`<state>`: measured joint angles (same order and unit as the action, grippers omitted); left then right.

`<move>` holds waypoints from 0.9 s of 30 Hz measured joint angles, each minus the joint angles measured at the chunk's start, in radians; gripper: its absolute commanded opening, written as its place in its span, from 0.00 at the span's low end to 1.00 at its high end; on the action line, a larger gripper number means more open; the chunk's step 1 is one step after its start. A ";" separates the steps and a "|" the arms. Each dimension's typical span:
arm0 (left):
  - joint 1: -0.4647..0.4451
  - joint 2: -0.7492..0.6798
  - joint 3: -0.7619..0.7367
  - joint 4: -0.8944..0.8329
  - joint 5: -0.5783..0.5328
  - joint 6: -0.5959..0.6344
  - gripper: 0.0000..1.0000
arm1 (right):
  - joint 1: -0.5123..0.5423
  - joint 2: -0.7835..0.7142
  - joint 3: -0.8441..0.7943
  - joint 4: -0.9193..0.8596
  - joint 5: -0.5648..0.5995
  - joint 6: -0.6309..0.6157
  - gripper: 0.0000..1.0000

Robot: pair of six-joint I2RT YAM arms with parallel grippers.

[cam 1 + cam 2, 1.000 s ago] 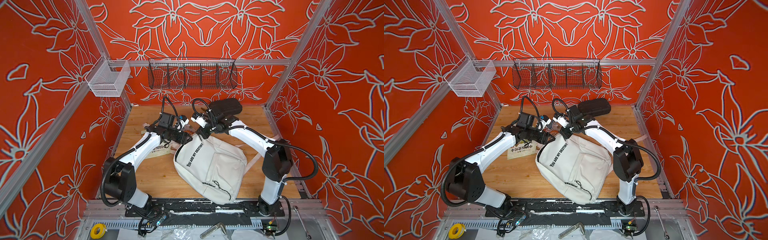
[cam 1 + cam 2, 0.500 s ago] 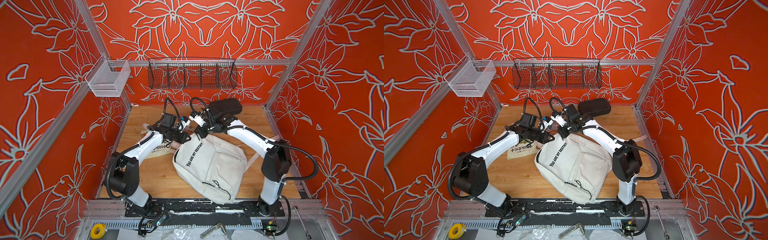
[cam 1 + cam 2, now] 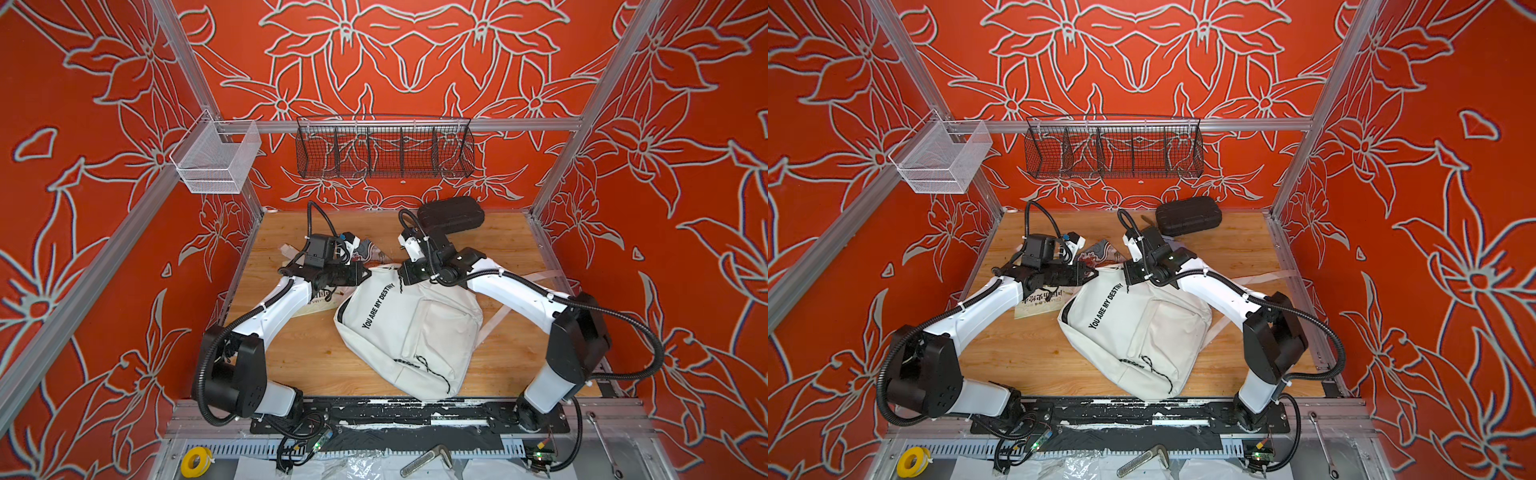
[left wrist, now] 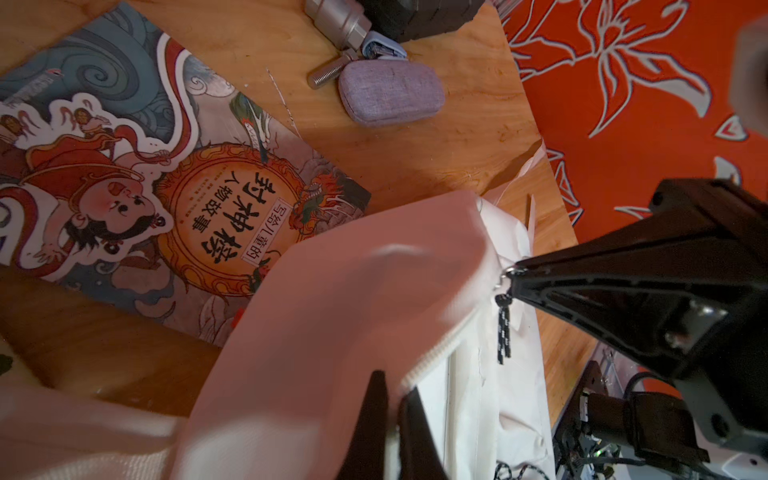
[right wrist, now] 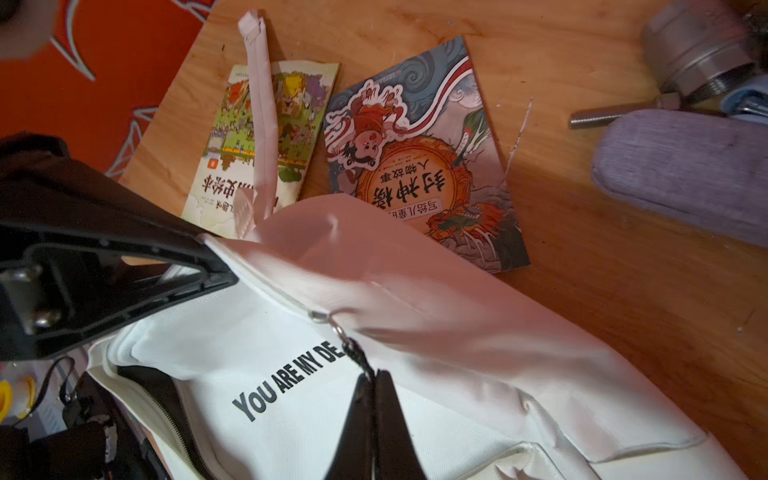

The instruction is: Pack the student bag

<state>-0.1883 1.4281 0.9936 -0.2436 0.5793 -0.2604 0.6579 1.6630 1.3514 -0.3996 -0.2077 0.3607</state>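
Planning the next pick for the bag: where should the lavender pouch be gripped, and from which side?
Probably grip the lavender pouch across its narrow width, mid-length, coming down from above: it lies flat, long sides free, while a metal bolt sits by one end.

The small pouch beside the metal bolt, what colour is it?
The pouch is lavender, a woven-looking fabric; the left wrist view shows it best.
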 measured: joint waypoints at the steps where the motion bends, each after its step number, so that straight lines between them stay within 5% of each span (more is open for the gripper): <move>1: 0.010 -0.002 -0.005 0.014 0.010 -0.024 0.00 | -0.005 -0.012 -0.015 0.013 0.006 0.015 0.00; 17: 0.144 -0.127 -0.108 0.096 0.049 -0.194 0.00 | -0.108 -0.011 -0.146 0.086 -0.002 0.083 0.00; 27: 0.165 -0.154 -0.187 0.164 0.108 -0.288 0.00 | -0.190 -0.018 -0.083 -0.043 -0.024 -0.017 0.00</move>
<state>-0.0235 1.2739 0.8066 -0.0795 0.6876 -0.5480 0.4675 1.6451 1.2686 -0.4423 -0.2321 0.3435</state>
